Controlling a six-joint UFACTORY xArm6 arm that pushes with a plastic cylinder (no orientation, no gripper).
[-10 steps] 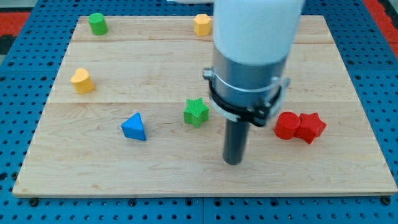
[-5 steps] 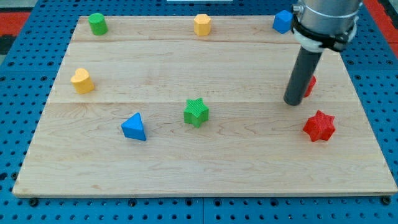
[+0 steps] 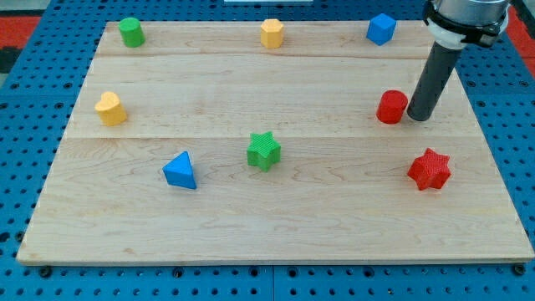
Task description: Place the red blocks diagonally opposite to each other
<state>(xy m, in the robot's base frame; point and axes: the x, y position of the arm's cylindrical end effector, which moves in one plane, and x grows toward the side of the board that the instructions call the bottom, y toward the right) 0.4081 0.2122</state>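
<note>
A red round block (image 3: pixel 390 107) stands on the wooden board (image 3: pixel 276 226) at the view's right, about mid-height. A red star block (image 3: pixel 430 170) lies below and to the right of it, near the board's right edge. My tip (image 3: pixel 418 117) rests on the board just to the right of the red round block, touching or almost touching its side. The star is well apart from the tip.
A green star (image 3: pixel 264 150) sits at the centre and a blue triangle (image 3: pixel 180 170) to its lower left. A yellow block (image 3: pixel 110 108) is at the left, a green cylinder (image 3: pixel 130 32) top left, a yellow block (image 3: pixel 272 33) top middle, a blue block (image 3: pixel 381 28) top right.
The two red blocks were touching; the round one has been pushed up and away from the star. My tip moved from the board's lower middle up to the right side of the round block.
</note>
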